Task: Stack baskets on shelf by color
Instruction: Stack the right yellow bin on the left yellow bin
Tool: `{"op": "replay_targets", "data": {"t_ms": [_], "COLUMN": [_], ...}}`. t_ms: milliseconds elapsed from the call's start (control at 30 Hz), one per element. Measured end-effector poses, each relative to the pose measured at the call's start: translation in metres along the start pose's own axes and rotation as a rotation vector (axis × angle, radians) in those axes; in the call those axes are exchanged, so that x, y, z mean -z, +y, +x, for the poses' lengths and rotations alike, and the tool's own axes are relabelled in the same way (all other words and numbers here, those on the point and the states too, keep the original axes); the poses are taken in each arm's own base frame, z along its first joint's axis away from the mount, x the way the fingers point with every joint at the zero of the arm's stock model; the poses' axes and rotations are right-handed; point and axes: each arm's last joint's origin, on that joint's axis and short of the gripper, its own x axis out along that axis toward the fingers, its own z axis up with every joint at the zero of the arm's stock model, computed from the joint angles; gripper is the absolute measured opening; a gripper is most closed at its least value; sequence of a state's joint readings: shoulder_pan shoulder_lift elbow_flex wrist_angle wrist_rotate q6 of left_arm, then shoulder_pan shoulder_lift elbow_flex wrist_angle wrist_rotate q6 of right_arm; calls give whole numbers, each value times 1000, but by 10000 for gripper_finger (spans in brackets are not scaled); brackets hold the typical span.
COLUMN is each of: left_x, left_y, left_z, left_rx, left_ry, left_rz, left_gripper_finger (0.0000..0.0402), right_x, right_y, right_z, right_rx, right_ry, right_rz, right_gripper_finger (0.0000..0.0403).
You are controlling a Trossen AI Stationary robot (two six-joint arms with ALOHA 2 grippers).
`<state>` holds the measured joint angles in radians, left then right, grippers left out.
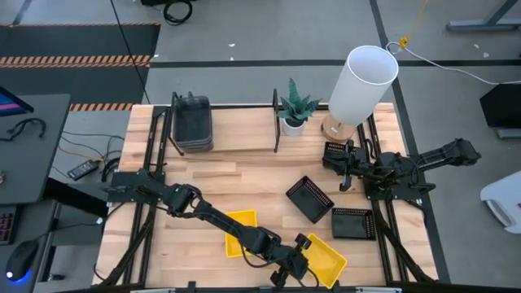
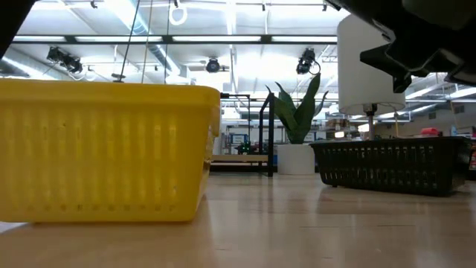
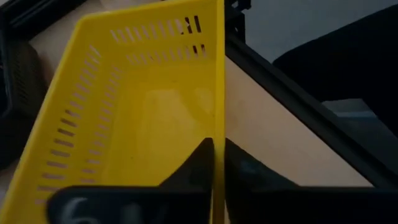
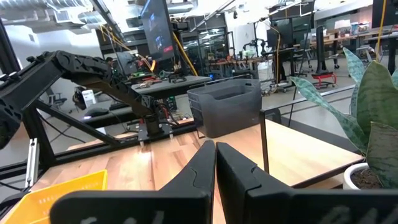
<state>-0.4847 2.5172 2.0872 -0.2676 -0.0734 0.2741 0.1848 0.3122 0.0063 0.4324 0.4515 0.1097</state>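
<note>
A yellow basket (image 1: 327, 259) lies near the table's front edge, and my left gripper (image 1: 299, 259) is shut on it at its left end; the left wrist view shows the basket's inside (image 3: 143, 106). A second yellow basket (image 1: 240, 232) lies to its left. Three black mesh baskets (image 1: 309, 198) (image 1: 352, 222) (image 1: 338, 153) sit on the table's right half. Dark grey baskets (image 1: 193, 124) stand stacked on the shelf (image 1: 240, 134) at its left end. My right gripper (image 4: 216, 152) is shut and holds nothing, waiting at the right (image 1: 348, 172). My left gripper pinches the yellow basket's side wall (image 3: 217, 118) that faces the table's near edge, at the end nearest the arm. One finger (image 3: 198, 163) is inside the basket and the other outside. The fingers slant down from the table's left and lie along the wall.
A potted plant (image 1: 295, 106) and a white lamp (image 1: 362, 77) stand on the table, to the right of the shelf. The table's black frame rail (image 3: 292, 99) runs close past the held basket. In the low view a yellow basket (image 2: 104, 149) and a black mesh basket (image 2: 394, 165) stand on the tabletop.
</note>
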Motion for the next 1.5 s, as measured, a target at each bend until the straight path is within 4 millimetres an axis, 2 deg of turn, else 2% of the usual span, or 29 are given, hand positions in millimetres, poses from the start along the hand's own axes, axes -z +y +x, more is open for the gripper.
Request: {"op": "replay_targets", "data": {"t_ms": [133, 233, 567, 667, 767, 867, 967, 1100, 1233, 1400, 1500], "left_x": [-1, -7, -44, -49, -49, -48, -51, -61, -56, -42, -39], "left_y": [0, 1, 13, 5, -12, -27, -37, -45, -50, -48, -47], "left_z": [-2, -15, -107, -124, -137, -160, -189, -236, -269, -287, -284], "left_rx": [3, 15, 29, -17, -35, -49, -86, -106, -88, -49, -9], "left_ry": [3, 34, 150, 192, 275, 378, 431, 417, 500, 678, 684], "left_rz": [6, 32, 83, 120, 180, 239, 252, 236, 284, 363, 429], "left_gripper_finger": [15, 14, 10, 10, 10, 10, 10, 10, 10, 10, 10], "right_x": [0, 0, 0, 0, 0, 0, 0, 0, 0, 0, 0], "right_y": [0, 0, 0, 0, 0, 0, 0, 0, 0, 0, 0], "right_z": [0, 0, 0, 0, 0, 0, 0, 0, 0, 0, 0], "right_rx": [0, 0, 0, 0, 0, 0, 0, 0, 0, 0, 0], "right_ry": [-1, 0, 0, 0, 0, 0, 0, -1, -1, -1, -1], "right_rz": [0, 0, 0, 0, 0, 0, 0, 1, 0, 0, 0], "right_gripper_finger": [19, 19, 19, 19, 19, 19, 19, 19, 19, 19, 19]}}
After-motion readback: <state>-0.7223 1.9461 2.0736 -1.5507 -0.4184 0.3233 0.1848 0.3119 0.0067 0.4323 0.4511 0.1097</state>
